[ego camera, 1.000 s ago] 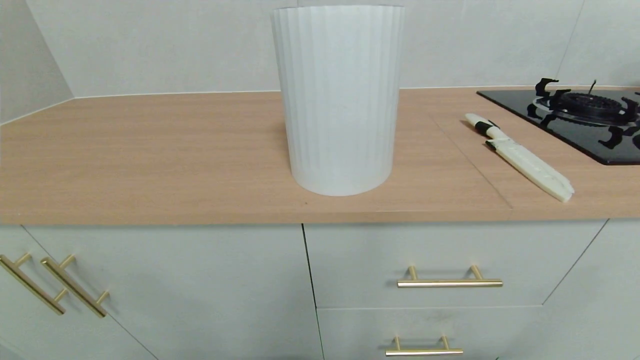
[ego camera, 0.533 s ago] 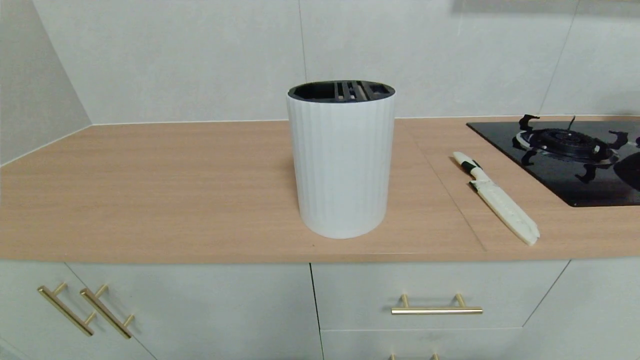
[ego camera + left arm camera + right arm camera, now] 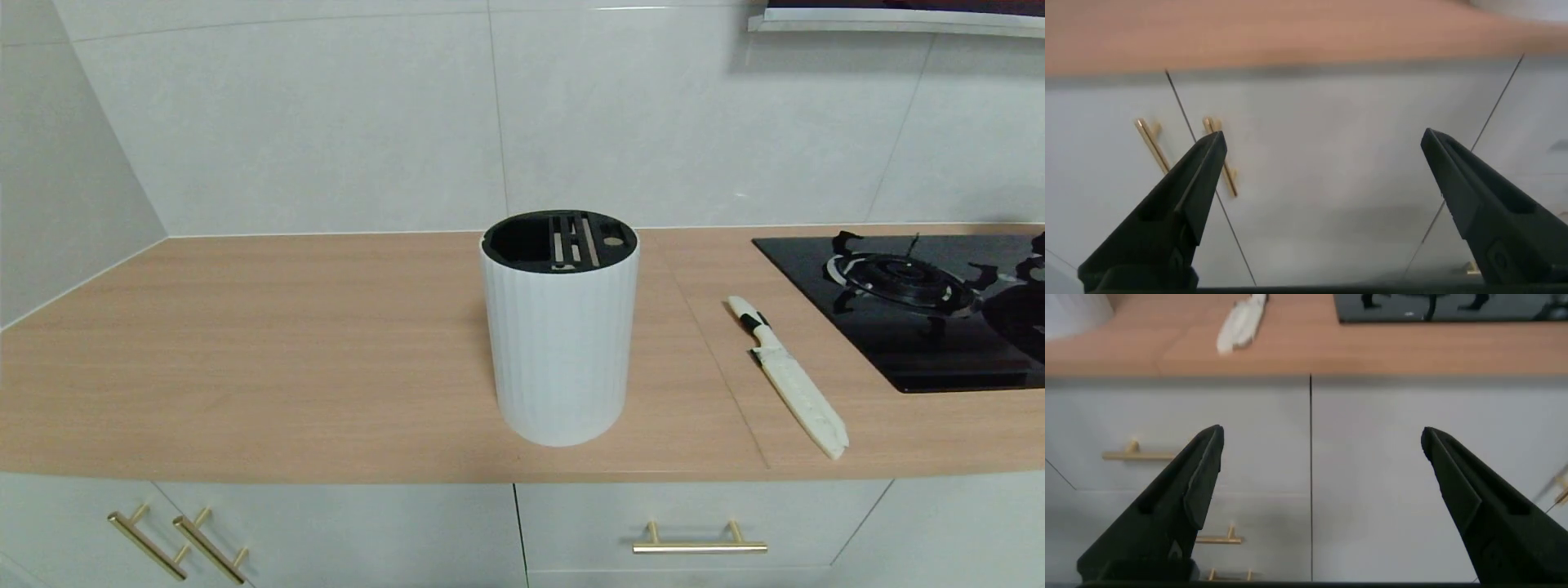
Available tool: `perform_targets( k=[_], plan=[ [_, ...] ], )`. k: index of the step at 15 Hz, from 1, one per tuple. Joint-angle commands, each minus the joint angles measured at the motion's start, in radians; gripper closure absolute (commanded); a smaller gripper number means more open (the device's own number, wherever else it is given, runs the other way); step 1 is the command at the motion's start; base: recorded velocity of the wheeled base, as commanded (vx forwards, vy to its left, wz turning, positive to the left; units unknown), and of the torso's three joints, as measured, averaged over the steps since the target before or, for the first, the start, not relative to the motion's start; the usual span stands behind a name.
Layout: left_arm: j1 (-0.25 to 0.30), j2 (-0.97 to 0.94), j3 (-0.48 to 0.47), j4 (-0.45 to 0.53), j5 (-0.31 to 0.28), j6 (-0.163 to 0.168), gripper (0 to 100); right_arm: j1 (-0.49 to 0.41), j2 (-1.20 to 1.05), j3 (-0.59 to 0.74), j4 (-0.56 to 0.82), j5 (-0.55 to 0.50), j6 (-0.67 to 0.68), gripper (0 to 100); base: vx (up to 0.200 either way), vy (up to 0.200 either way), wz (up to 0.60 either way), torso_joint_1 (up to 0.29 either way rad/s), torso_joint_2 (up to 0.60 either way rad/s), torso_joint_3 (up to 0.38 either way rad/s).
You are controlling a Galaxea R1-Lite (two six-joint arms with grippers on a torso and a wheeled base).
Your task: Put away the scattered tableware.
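Lying flat on the tabletop (image 3: 245, 359), the cream knife (image 3: 785, 377) sits between the white ribbed holder (image 3: 560, 343) and the black hob (image 3: 898, 327), touching neither. Left pincer (image 3: 1323, 140) and right pincer (image 3: 1321, 434) both hang wide apart, facing the cabinet fronts (image 3: 326, 531)

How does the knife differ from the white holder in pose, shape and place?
The white holder stands upright; the knife lies flat. The holder is a wide ribbed cylinder with a black slotted top; the knife is long and thin, with black bands on its handle. The holder is at the middle of the counter; the knife lies to its right, near the hob. Both are pale and rest on the counter, apart.
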Motion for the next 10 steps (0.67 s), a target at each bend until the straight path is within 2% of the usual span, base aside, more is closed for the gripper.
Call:
perform_targets(
  k=[1, 10],
  plan=[
    [0.000, 0.000, 0.000, 0.000, 0.000, 0.000, 0, 0.001, 0.001, 0.000, 0.000, 0.000, -0.001, 0, 0.000, 0.000, 0.00, 0.222, -0.51, -0.276],
    [0.000, 0.000, 0.000, 0.000, 0.000, 0.000, 0, 0.001, 0.001, 0.000, 0.000, 0.000, -0.001, 0, 0.000, 0.000, 0.00, 0.239, -0.54, -0.296]
  ],
)
